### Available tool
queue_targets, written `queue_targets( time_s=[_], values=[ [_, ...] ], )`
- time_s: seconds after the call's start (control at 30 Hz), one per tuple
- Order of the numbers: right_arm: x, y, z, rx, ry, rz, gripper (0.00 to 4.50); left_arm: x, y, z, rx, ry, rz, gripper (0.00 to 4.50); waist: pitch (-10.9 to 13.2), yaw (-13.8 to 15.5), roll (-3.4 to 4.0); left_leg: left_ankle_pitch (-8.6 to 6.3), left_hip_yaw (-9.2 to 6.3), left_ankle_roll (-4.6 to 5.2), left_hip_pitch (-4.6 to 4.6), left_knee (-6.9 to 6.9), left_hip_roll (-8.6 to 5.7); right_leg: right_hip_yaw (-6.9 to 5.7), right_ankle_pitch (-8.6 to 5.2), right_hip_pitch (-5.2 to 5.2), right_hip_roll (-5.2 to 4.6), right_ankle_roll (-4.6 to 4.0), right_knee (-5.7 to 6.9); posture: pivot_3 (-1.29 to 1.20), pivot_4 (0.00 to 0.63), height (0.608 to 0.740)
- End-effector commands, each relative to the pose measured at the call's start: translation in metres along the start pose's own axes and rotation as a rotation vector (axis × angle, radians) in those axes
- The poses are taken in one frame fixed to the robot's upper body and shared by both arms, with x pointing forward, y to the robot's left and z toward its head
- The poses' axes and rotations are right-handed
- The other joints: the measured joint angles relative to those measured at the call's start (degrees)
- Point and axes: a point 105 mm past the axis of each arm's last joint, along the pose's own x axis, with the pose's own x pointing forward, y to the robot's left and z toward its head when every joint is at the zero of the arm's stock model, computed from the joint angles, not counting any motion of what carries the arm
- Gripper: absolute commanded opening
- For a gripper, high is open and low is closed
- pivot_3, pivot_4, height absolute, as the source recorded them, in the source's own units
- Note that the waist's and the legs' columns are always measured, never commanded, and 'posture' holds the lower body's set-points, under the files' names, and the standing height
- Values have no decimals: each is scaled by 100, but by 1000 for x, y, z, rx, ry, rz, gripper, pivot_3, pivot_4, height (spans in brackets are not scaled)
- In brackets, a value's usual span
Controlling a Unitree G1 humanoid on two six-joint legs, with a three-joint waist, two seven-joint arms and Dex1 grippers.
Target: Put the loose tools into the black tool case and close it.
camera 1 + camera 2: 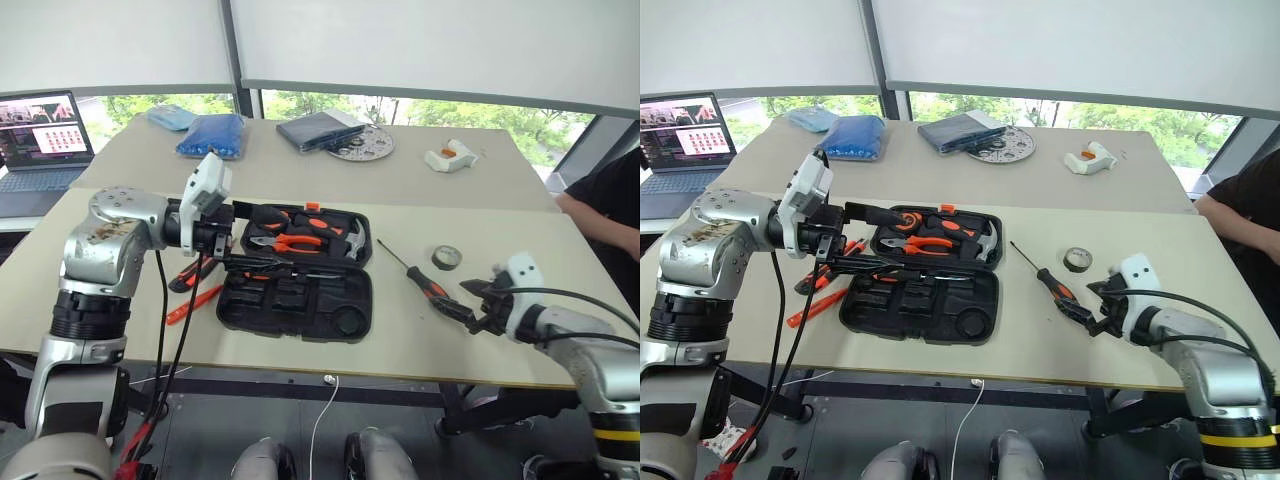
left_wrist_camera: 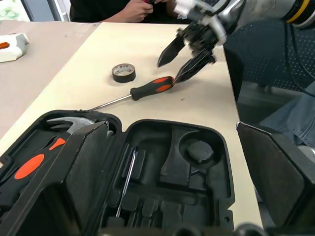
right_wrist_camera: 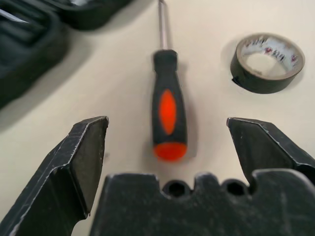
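Right pincer (open) before one screwdriver, one tape roll.

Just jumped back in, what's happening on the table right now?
The black tool case lies open, pliers and hammer in its lid. The right gripper, open, is lined up behind the handle of a screwdriver on the table, with the tape roll beside it. The left gripper hangs open over the case's left edge, empty.
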Motion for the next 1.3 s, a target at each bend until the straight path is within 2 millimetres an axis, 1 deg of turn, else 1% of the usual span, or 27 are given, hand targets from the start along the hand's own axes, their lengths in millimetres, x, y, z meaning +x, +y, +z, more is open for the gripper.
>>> queue_targets(
  time_s=[0.03,0.07,0.1,0.17,0.2,0.27,0.33,0.37,0.4,0.47,0.53,0.57,0.63,0.7,0.77,0.83,0.9,1.0,1.07,1.3],
  values=[
    [11,-9,4,-4,-48,-62,4500,-1,-2,4,48,5,7,4460,0,0,0,0,2,0,-1,0,0,0,0,-1,1,0,-1,0,150,718],
    [14,-7,6,4,-65,-62,3969,-1,-1,1,47,12,16,4500,1,10,1,0,5,0,-3,0,-1,1,0,-2,1,0,-2,0,150,718],
    [16,-5,8,3,-76,-58,3813,-1,0,-1,42,19,25,4500,1,13,1,0,5,0,-5,0,-2,0,0,-3,1,0,-2,0,150,718],
    [16,0,11,-48,-87,-59,2992,-2,6,-10,33,36,71,4500,1,14,1,0,6,0,-5,0,-2,1,-1,-3,1,0,-3,0,150,718],
    [16,1,12,-93,-89,-65,2732,-3,9,-13,42,40,96,4500,0,13,2,0,6,-1,-5,0,-2,3,-1,-3,0,0,-3,0,150,718],
    [10,2,21,-117,-119,-59,2028,-8,13,-16,45,46,134,4500,1,12,6,-1,7,-1,-3,0,-2,5,-1,-3,0,0,-2,0,150,718],
    [4,1,31,-119,-145,-55,1307,-13,12,-14,33,42,135,4500,2,11,7,-1,7,-1,-3,-1,-1,6,-1,-4,0,0,-2,0,150,718],
    [0,1,38,-128,-163,-50,1002,-16,10,-13,30,43,130,4500,2,5,8,-1,7,-1,-5,0,-1,5,-1,-6,0,0,-2,0,150,718],
    [-2,2,46,-131,-179,-42,1010,-19,9,-13,28,47,128,4500,2,0,8,-1,7,-1,-7,0,0,5,-1,-8,0,0,-2,0,150,718],
    [-6,6,68,-162,-233,0,1013,-25,6,-12,26,61,122,4500,4,-17,10,-1,8,-1,-5,-1,1,6,-1,-9,1,0,-2,0,150,718],
    [-5,32,96,-240,-287,153,1013,-35,-1,-12,19,87,109,4500,11,-77,24,-1,9,-2,-4,-1,2,9,-1,-11,1,-1,-1,0,150,718],
    [-4,40,103,-264,-296,206,1013,-38,-3,-12,16,96,105,4500,12,-93,25,0,11,-2,-2,-2,3,12,-1,-13,0,-1,0,0,150,718],
    [0,66,109,-325,-277,352,1013,-44,-9,-12,6,114,93,4500,12,-113,26,2,9,-6,-1,-7,6,10,-3,-13,4,-4,0,0,150,718],
    [12,96,110,-410,-248,495,1013,-52,-18,-15,-10,157,57,4500,12,-141,25,4,6,-10,2,-11,8,6,-6,-11,6,-10,0,0,150,718],
    [24,113,109,-477,-227,568,1013,-59,-25,-19,-21,203,32,4500,12,-148,25,4,10,-13,6,-17,11,8,-10,-13,11,-16,-1,0,150,718],
    [37,126,105,-581,-199,613,1013,-64,-29,-24,-21,241,19,4500,13,-143,26,4,11,-16,3,-17,10,6,-13,-18,10,-21,1,0,150,718],
    [49,133,100,-683,-169,637,1013,-66,-30,-25,-22,254,20,4500,13,-102,27,5,13,-16,-5,-16,6,3,-13,-25,6,-21,4,0,150,718],
    [61,138,95,-745,-152,648,1013,-66,-29,-25,-15,258,29,4500,14,-34,27,4,15,-16,-20,-11,1,-5,-12,-34,-2,-20,2,0,150,718],
    [67,138,94,-762,-143,646,1013,-66,-29,-25,-12,258,36,4500,14,-8,27,5,16,-16,-31,-7,0,-10,-12,-43,-2,-19,3,0,150,718],
    [74,134,92,-744,-115,626,1013,-66,-27,-25,-9,257,64,4500,14,-12,27,5,18,-15,-35,-7,3,-15,-12,-51,5,-21,9,0,150,718]
  ],
)
